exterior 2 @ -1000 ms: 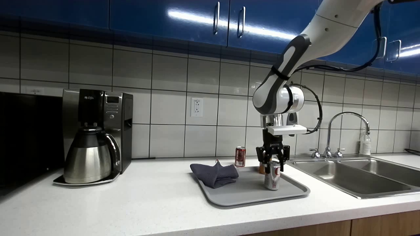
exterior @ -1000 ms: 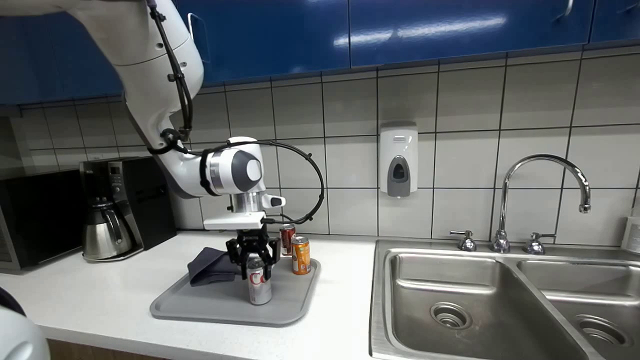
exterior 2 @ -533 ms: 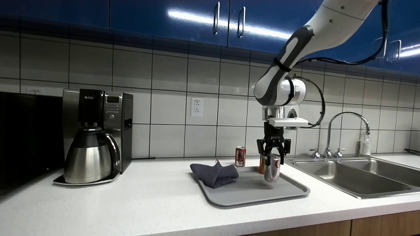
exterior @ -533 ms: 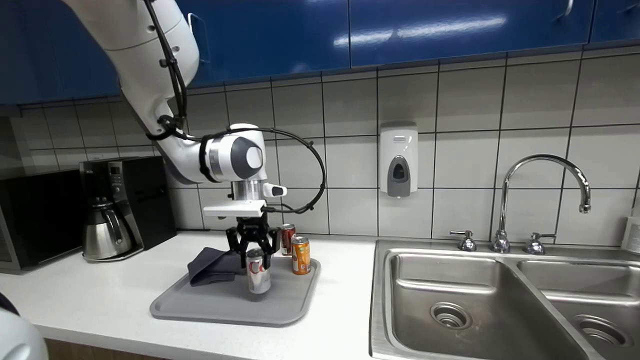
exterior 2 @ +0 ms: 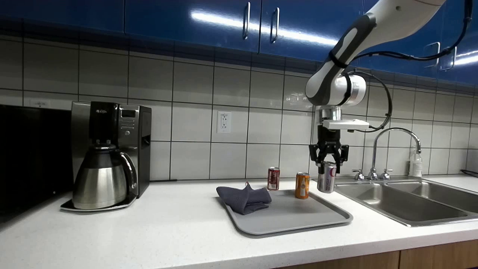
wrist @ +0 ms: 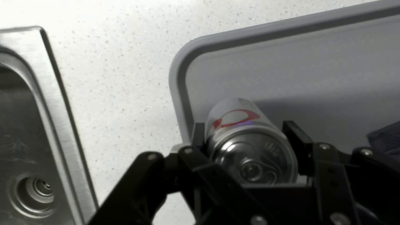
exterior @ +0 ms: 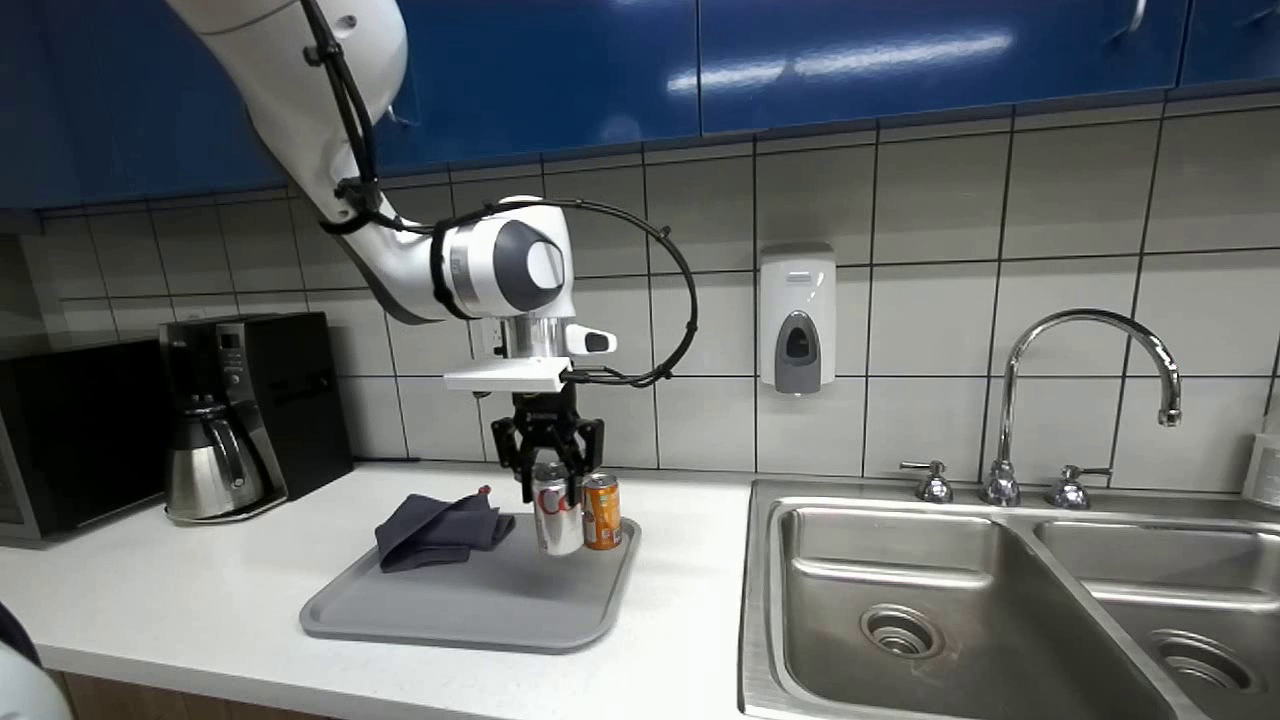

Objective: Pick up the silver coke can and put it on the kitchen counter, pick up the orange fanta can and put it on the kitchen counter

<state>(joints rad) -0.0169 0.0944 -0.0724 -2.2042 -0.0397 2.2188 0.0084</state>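
Observation:
My gripper [exterior: 550, 488] is shut on the silver coke can [exterior: 557, 522], gripping its upper part. In both exterior views the can [exterior 2: 326, 181] hangs nearly upright, raised near the tray's sink-side edge. The wrist view shows its top [wrist: 253, 156] between the two fingers [wrist: 245, 134]. The orange fanta can [exterior 2: 302, 185] stands upright on the grey tray [exterior 2: 291, 222]; in an exterior view it [exterior: 603, 515] shows just beside the held can. It does not show in the wrist view. The white kitchen counter [exterior: 680, 610] lies around the tray and also shows in the wrist view [wrist: 118, 78].
A dark cloth [exterior 2: 244, 200] lies on the tray. A dark red can [exterior 2: 273, 178] stands behind the tray. The steel sink [wrist: 59, 90] lies beside the tray, with a strip of counter between. A coffee maker [exterior 2: 112, 157] and a soap dispenser [exterior: 798, 320] stand farther off.
My gripper has lifted the silver can off the tray, then moved up and toward the sink side. The orange can now shows fully in an exterior view. It has not moved.

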